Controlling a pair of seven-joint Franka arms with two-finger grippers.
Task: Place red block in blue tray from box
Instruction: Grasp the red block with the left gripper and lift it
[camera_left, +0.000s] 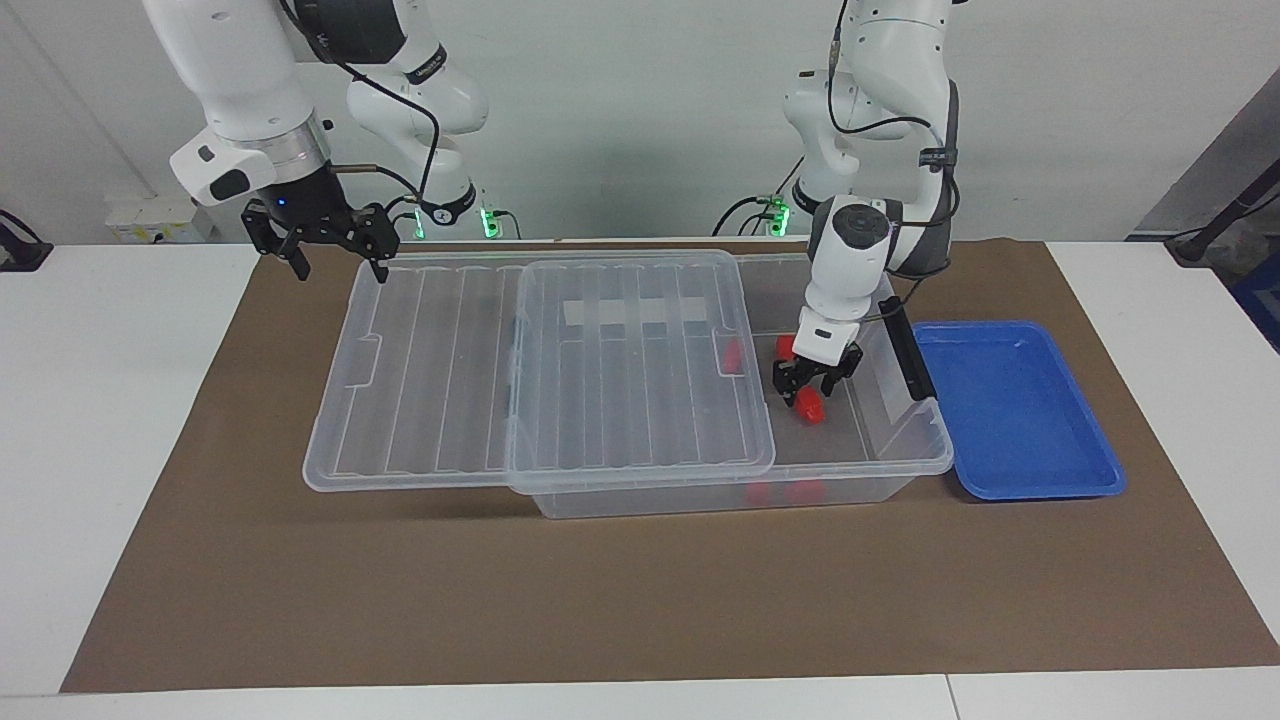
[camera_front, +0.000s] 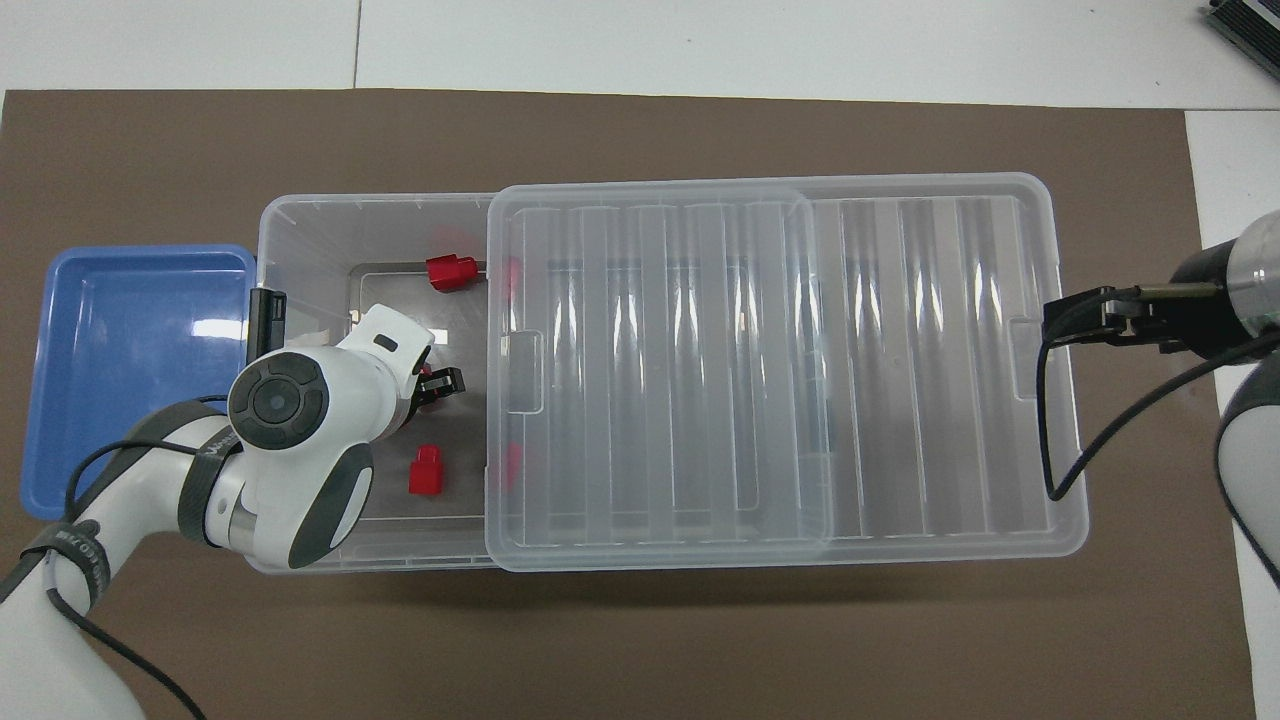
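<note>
The left gripper (camera_left: 808, 392) is lowered inside the uncovered end of the box (camera_left: 905, 462), toward the left arm's end of the desk, with its fingers closing around a red block (camera_left: 811, 407). The block is not yet gripped, and slippage during the lift is possible. Other red blocks (camera_front: 428, 470) lie loose on the box floor close to the gripper and could be knocked or dragged.

Open room is limited. The ribbed lid (camera_left: 560, 370) is slid toward the right arm's end and covers most of the box, so only a short opening is left. The lid's edge stands close beside the gripper. The end wall with the black handle (camera_left: 912, 353) stands between the gripper and the blue tray (camera_left: 1020, 410), which sits just beside that end. That wall must be cleared by a rise before any sideways travel; otherwise the block could be stripped out.

The right gripper (camera_left: 335, 245) waits with fingers apart at the lid's edge.
</note>
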